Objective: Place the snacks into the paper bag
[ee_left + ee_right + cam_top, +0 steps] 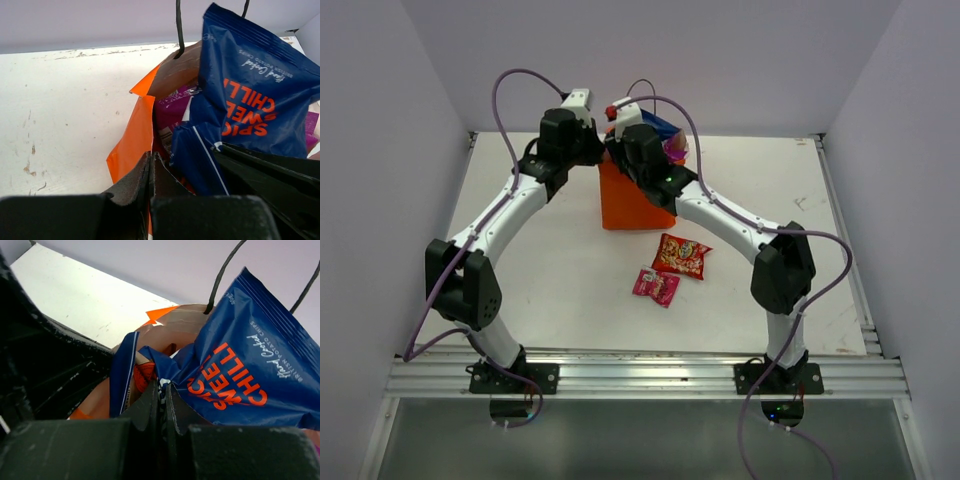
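While the blue bag (658,127) (250,380) stood half out of the top of the paper bag (632,208) (131,140), the purple bag (170,110) sat lower inside, beside it. The paper bag stood upright toward the back of the table (550,260), near its middle. The right gripper (162,392) had its fingers pressed together on the blue bag's lower edge. The left gripper (151,162) pinched the paper bag's orange left rim. In front of the paper bag lay the red-yellow packet (682,255). Just nearer the arms lay the pink-red packet (656,286). Both were apart from the paper bag.
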`<state>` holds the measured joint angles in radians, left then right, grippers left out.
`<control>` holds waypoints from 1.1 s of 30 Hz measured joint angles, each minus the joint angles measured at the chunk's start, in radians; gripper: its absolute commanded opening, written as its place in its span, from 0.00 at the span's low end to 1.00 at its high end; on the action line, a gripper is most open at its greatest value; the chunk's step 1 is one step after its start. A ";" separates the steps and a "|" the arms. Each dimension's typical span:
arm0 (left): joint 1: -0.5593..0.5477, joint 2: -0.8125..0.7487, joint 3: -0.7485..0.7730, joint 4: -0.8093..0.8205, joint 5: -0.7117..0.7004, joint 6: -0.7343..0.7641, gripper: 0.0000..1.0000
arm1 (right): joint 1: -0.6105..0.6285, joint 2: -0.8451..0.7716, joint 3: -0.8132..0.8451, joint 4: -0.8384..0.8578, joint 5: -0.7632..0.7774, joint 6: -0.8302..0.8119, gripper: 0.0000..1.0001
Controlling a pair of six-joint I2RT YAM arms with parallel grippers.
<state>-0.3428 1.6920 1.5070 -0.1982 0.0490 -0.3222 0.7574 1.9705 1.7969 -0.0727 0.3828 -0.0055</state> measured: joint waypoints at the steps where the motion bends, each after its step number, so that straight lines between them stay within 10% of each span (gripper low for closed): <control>1: 0.000 0.000 0.000 0.003 0.000 0.000 0.00 | 0.000 -0.010 -0.003 -0.002 0.000 0.005 0.00; 25: 0.003 -0.053 -0.060 0.018 -0.016 0.002 0.00 | -0.007 0.244 0.600 -0.074 0.098 -0.033 0.00; 33: 0.003 -0.062 -0.066 0.016 -0.020 0.004 0.00 | -0.020 0.264 0.540 -0.062 0.107 -0.032 0.00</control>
<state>-0.3397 1.6299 1.4414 -0.1825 0.0292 -0.3180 0.7376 2.2349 2.3367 -0.1345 0.4896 -0.0380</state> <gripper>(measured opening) 0.007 0.059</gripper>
